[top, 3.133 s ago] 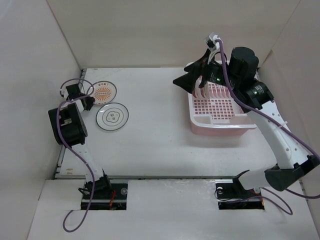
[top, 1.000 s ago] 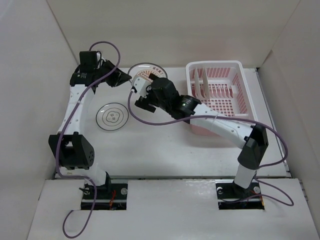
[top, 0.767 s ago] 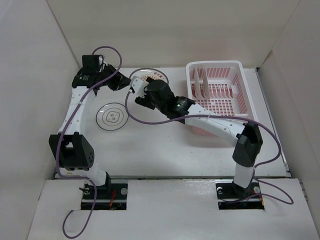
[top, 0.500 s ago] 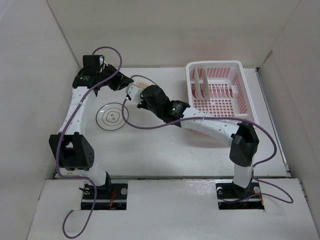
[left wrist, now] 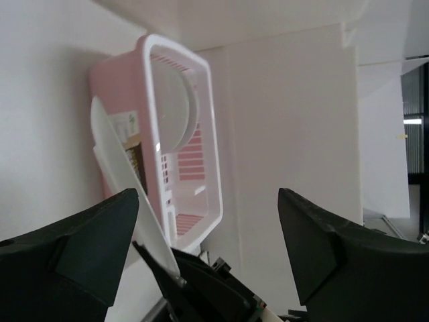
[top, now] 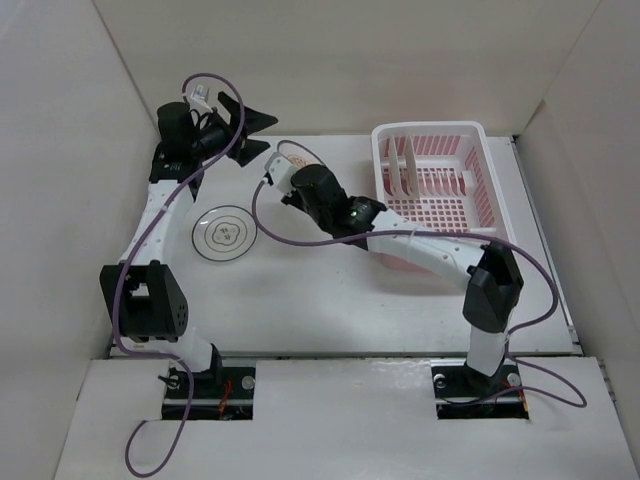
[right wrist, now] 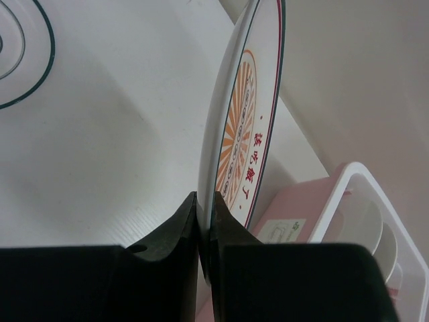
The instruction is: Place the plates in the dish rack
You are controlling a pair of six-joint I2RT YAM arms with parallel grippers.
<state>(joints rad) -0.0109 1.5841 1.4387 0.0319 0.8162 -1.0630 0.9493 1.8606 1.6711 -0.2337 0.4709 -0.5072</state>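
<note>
Evidently the job is partly done; at least one white plate (top: 407, 168) stands upright among the prongs at the far-left end of the dish rack (top: 428, 128), and there look to be two, though I cannot count them for sure. The sunburst plate (top: 303, 157) is off the desk (top: 300, 290), pinched at its rim by the right tool (top: 283, 172), whose jaws are clenched on it; it hangs on edge to the left of the rack, well short of it. The left tool (top: 262, 135) hovers just beside that plate, released, its jaws spread wide and carrying nothing. The wavy-ringed plate (top: 225, 232) lies flat on the desk at the left, not yet loaded; so, by my reckoning, one plate needs carrying across and slotting, and one more needs fetching.

From above, the whole layout reads plainly, but the grip itself is hidden under the right arm; the right wrist view supplies it, showing both jaws closed thin on the plate's lower rim, the orange rays and red lettering on its face, and the rack's white rim beyond. The left wrist view shows the same plate edge-on between its own parted jaws, touching neither, with a round plate standing inside the pink rack behind; neither wrist view shows the wavy-ringed plate whole.
</note>
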